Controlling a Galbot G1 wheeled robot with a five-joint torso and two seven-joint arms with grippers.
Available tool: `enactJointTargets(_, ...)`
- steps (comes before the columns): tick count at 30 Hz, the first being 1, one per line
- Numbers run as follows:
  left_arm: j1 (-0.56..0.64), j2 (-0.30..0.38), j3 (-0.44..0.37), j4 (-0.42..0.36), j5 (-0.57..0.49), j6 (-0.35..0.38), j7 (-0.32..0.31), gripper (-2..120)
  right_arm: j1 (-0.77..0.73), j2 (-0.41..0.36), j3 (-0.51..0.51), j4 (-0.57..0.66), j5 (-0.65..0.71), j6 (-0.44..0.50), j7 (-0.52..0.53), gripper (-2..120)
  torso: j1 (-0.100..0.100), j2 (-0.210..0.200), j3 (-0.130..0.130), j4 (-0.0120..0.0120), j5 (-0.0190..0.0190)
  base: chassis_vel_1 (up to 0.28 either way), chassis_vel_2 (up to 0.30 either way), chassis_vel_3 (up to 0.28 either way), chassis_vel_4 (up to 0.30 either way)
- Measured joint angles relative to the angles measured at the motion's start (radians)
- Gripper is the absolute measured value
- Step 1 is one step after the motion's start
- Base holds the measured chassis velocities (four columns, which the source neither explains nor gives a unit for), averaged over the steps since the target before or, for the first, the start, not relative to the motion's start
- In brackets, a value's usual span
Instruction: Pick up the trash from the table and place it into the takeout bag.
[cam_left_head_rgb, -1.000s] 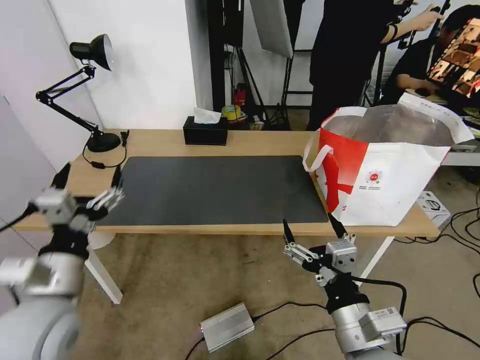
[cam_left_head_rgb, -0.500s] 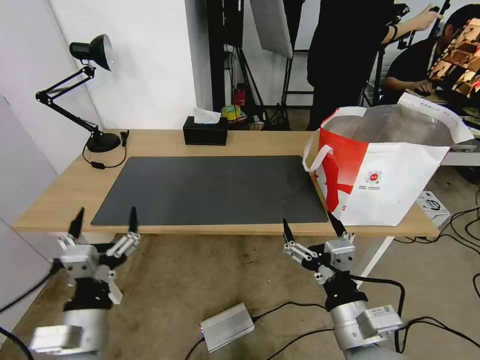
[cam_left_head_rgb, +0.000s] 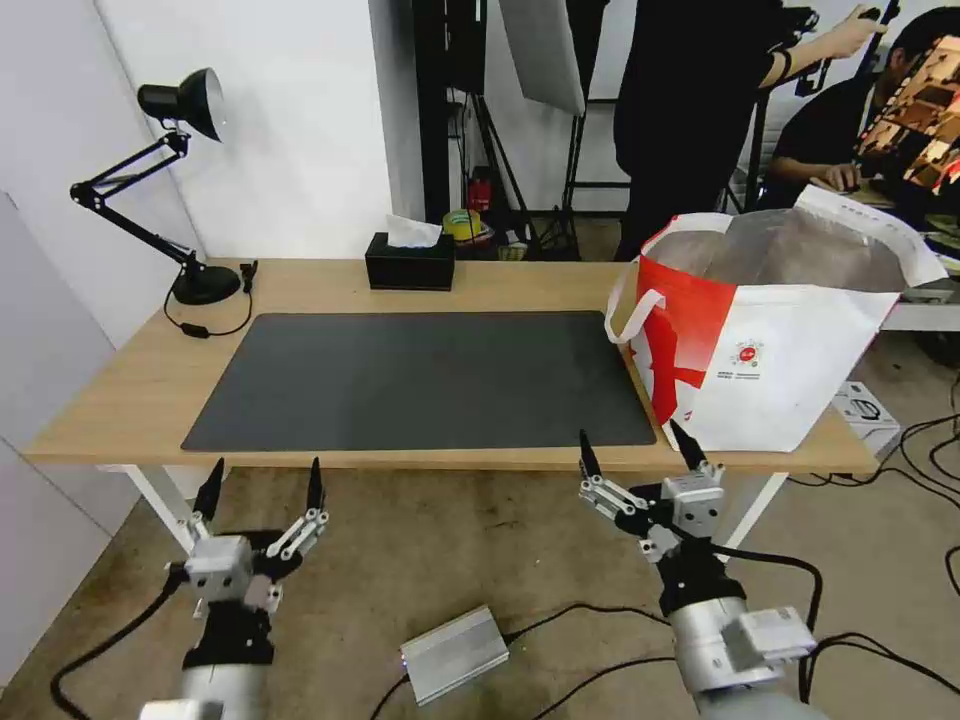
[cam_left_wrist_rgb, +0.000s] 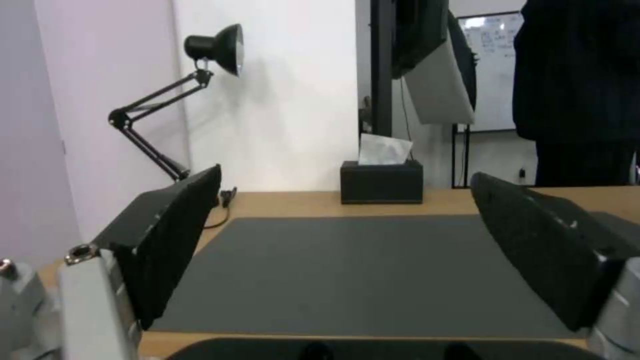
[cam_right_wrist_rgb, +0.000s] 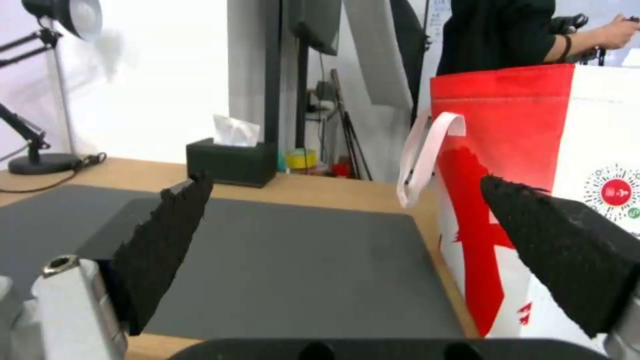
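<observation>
The takeout bag (cam_left_head_rgb: 775, 335) is seen standing upright at the right end of the table (cam_left_head_rgb: 120, 395), its near-left corner just right of the dark mat (cam_left_head_rgb: 420, 380). No bowl or cup can be made out on the tabletop. The left gripper (cam_left_head_rgb: 262, 480) is held in front of the near edge at the left, fingers spread and empty. The right gripper (cam_left_head_rgb: 634, 453) is held at the near edge just left of the bag, likewise spread wide and empty. A tissue box (cam_left_head_rgb: 410, 262) and desk lamp (cam_left_head_rgb: 150, 180) are placed along the far side

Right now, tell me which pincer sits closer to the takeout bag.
The right pincer, open at the table's front edge beside the red-and-white takeout bag. The left pincer, also open, hangs off the opposite end.
</observation>
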Motion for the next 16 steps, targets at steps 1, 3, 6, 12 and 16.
enactJointTargets(1,0.001,-0.005,0.004,-0.004,0.001,0.007,0.000,100,-0.004,0.004,-0.004,0.000,-0.013,0.003,0.000,100,0.000,0.000,0.000,0.0000,0.0000,0.000,0.000,0.000,0.000)
enactJointTargets(3,0.004,-0.009,0.005,-0.008,0.006,0.015,0.000,100,-0.014,0.011,-0.014,0.002,-0.025,0.009,-0.001,100,0.000,0.000,0.000,-0.0001,0.0000,0.000,0.000,0.000,0.000)
enactJointTargets(6,0.019,-0.012,0.003,-0.013,0.012,0.021,-0.001,100,-0.033,0.027,-0.026,0.017,-0.044,0.017,-0.001,100,0.000,0.000,0.000,0.0000,-0.0002,0.000,0.000,0.000,0.000)
enactJointTargets(12,0.028,-0.015,0.006,-0.033,0.012,0.029,-0.004,100,-0.041,0.032,-0.026,0.017,-0.057,0.020,-0.001,100,0.000,0.000,0.000,0.0000,0.0000,0.000,0.000,0.000,0.000)
enactJointTargets(16,0.027,-0.010,-0.004,-0.056,0.006,0.049,-0.006,100,-0.051,0.045,-0.036,0.017,-0.081,0.033,-0.002,100,0.000,0.000,0.000,0.0000,-0.0001,0.000,0.000,0.000,0.000)
